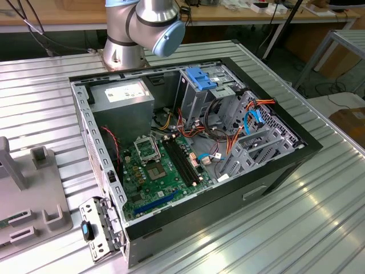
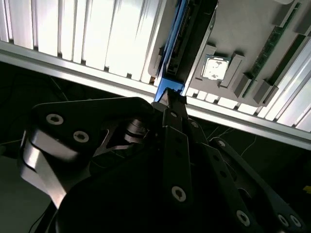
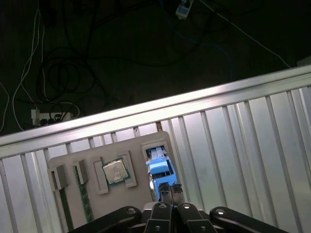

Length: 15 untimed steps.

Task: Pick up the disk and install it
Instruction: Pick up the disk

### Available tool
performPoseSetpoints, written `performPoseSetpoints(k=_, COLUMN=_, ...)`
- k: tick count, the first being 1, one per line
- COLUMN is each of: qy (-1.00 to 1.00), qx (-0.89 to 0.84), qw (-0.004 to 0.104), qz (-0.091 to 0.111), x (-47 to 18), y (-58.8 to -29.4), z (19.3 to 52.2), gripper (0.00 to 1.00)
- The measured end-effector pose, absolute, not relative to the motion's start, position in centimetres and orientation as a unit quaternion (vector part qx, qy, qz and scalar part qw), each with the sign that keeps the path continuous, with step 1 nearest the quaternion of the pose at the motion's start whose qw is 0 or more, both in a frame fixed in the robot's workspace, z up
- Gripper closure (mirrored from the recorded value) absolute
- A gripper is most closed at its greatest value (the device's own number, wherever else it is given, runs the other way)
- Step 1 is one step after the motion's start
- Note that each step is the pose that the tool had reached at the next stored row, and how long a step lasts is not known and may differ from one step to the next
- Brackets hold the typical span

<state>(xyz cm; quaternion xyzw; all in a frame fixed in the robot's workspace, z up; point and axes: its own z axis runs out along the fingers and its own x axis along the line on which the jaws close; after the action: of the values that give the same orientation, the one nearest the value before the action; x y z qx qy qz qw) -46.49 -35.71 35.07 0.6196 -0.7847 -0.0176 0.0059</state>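
Exterior view: open computer case [image 1: 217, 200] on ribbed metal table [image 1: 296, 228]. Inside case: green motherboard [image 1: 154, 171] at 7 o'clock, grey power supply box [image 1: 122, 100] with white sticker at 11 o'clock, metal cage [image 1: 197, 101] with blue latch [image 1: 201, 79] on top at 12 o'clock. Grey tray [image 1: 34, 197] at 9 o'clock of case. First wrist view: 1 processor chip [image 3: 116, 171] and 2 memory sticks [image 3: 87, 206] seated in tray; cables [image 3: 73, 73] on dark floor.

disk [image 3: 159, 167]: bright blue rail | tool [image 3: 168, 189]: black | counter [image 1: 296, 234]: silver, ribbed stripes | tray [image 3: 136, 199]: pale grey | circuit board [image 1: 151, 171]: green | computer case [image 1: 256, 191]: black | arm [image 1: 128, 25]: silver, pale blue cap
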Motion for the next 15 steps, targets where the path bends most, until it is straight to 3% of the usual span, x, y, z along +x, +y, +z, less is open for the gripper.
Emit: performPoseSetpoints(k=15, qy=-0.771, qx=0.637, qw=0.006, qz=-0.018, x=-46.42, y=-35.71, z=35.07, gripper=0.89)
